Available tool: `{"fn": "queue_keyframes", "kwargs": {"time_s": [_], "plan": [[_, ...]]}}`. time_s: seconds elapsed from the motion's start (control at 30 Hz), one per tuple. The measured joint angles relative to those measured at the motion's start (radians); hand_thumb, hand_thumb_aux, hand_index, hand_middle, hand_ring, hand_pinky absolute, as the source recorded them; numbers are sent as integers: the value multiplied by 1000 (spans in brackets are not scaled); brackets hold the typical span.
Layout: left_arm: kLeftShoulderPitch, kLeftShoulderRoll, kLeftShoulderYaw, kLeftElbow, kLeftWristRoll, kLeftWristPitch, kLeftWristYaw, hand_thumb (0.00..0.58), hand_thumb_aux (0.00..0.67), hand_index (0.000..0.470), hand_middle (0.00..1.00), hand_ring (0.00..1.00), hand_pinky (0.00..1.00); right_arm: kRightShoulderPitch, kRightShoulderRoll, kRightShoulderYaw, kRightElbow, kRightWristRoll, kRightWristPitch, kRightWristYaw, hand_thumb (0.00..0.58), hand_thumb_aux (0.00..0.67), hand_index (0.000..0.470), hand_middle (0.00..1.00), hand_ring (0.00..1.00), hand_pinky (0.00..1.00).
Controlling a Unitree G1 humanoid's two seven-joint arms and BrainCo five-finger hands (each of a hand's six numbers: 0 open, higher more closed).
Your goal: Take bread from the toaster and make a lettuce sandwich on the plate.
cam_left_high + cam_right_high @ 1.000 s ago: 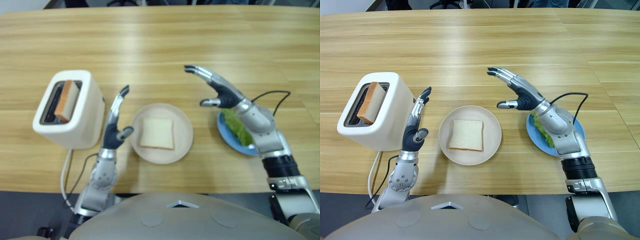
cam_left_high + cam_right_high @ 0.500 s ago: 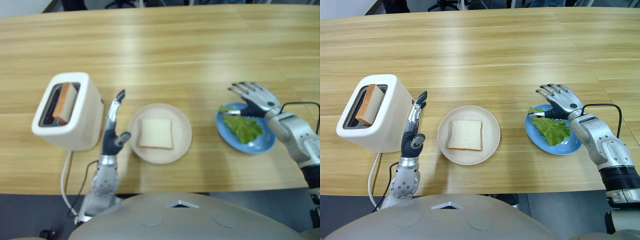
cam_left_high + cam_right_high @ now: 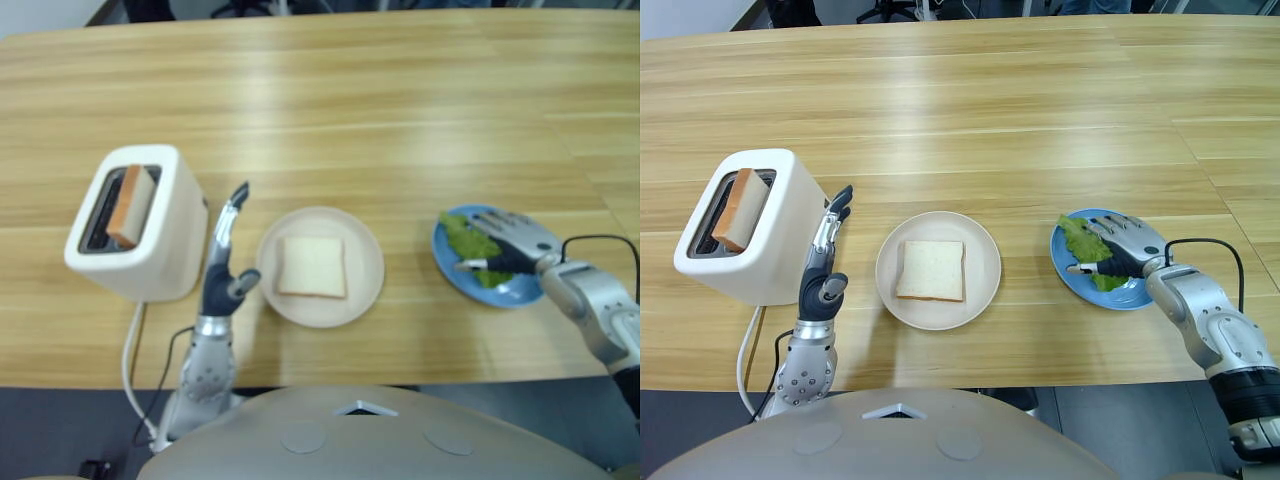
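I'm dropping the right hand (image 3: 1125, 248) from mid-air onto the lettuce (image 3: 1075, 238). Pickup is starting, but I can't tell its grip yet. Left hand (image 3: 825, 265) is idling spread by the toaster (image 3: 770, 250).

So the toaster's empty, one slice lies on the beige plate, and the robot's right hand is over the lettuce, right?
Not empty: the right eye view shows a bread slice standing in the slot of the toaster. The rest holds.

Swung the right hand (image 3: 1125, 248) away from above the desk (image 3: 940, 100) beside the cream plate (image 3: 985, 270), out to the blue plate (image 3: 1130, 297), then lowered it palm-down onto the lettuce (image 3: 1075, 238), covering part of the leaf.
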Motion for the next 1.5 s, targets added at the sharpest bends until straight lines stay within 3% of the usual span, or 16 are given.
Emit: {"fn": "queue_keyframes", "kwargs": {"time_s": [0.63, 1.07, 1.1, 1.13, 1.17, 1.2, 1.27, 1.3, 1.5], "plan": [[54, 3, -5, -36, -24, -1, -63, 0, 0, 0, 0, 0, 0, -82, -85, 18, 169, -50, 64, -57, 0, 0, 0, 0, 0, 0], [44, 2, -1, -55, -24, -1, -80, 0, 0, 0, 0, 0, 0, -137, -21, 149, 292, -66, 45, -137, 0, 0, 0, 0, 0, 0], [41, 1, 0, -55, -24, -1, -80, 0, 0, 0, 0, 0, 0, -142, -21, 155, 299, -66, 41, -138, 183, 116, 79, 0, 0, 0], [39, 1, 0, -55, -24, -1, -80, 0, 0, 0, 0, 0, 0, -144, -21, 159, 302, -65, 39, -141, 183, 116, 79, 0, 0, 0], [37, 1, 1, -55, -24, -1, -80, 0, 0, 0, 0, 0, 0, -150, -21, 163, 304, -65, 36, -147, 476, 386, 265, 0, 0, 0], [36, 1, 1, -55, -24, -1, -80, 0, 0, 0, 0, 0, 0, -152, -21, 165, 304, -65, 34, -151, 514, 444, 305, 0, 0, 0], [32, -1, 1, -55, -23, -1, -80, 0, 0, 0, 0, 0, 0, -158, -20, 168, 303, -65, 29, -163, 514, 444, 305, 0, 0, 0], [30, -2, 0, -55, -23, -1, -80, 0, 0, 0, 0, 0, 0, -160, -19, 169, 302, -65, 26, -166, 580, 670, 460, 0, 0, 0], [22, -2, 0, -55, -18, -1, -79, 0, 0, 0, 0, 0, 0, -159, -12, 172, 267, -65, 18, -177, 580, 670, 460, 0, 0, 0]]}}
